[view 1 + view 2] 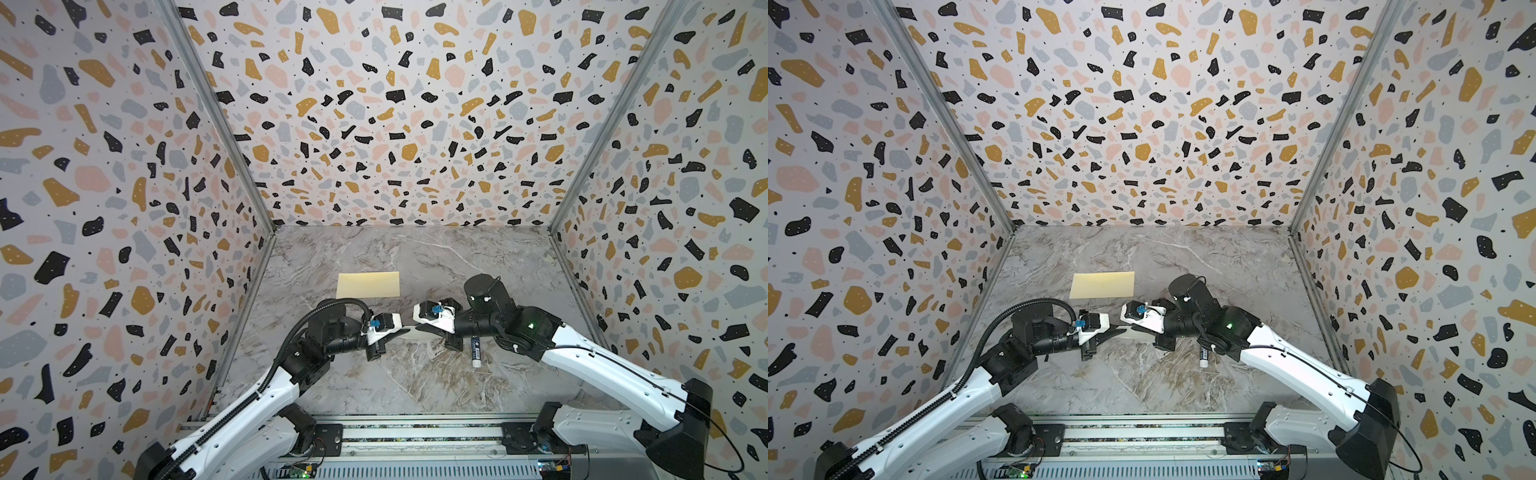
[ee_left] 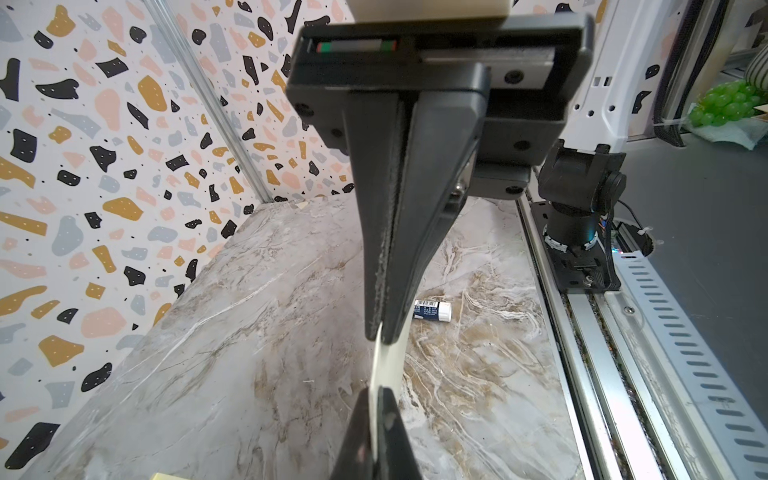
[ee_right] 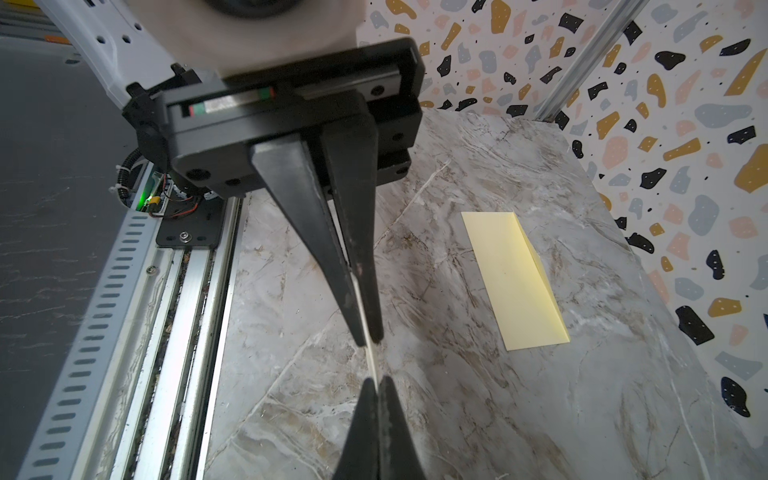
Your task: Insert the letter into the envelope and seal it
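Left wrist view: left gripper point(image 2: 380, 334) and right gripper point(image 2: 376, 392) each pinch one end of the letter point(image 2: 385, 365), a thin, pale, bowed sheet held near the flat, oblong yellow envelope point(image 3: 515, 278) on the veined marble table point(image 3: 457, 415).

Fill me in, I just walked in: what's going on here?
Both arms hold the letter between them, edge-on above the table: the left gripper is shut on one end, the right gripper on the other. The envelope lies farther back, untouched. A glue stick lies on the table near the right arm. The letter is not yet in the envelope.
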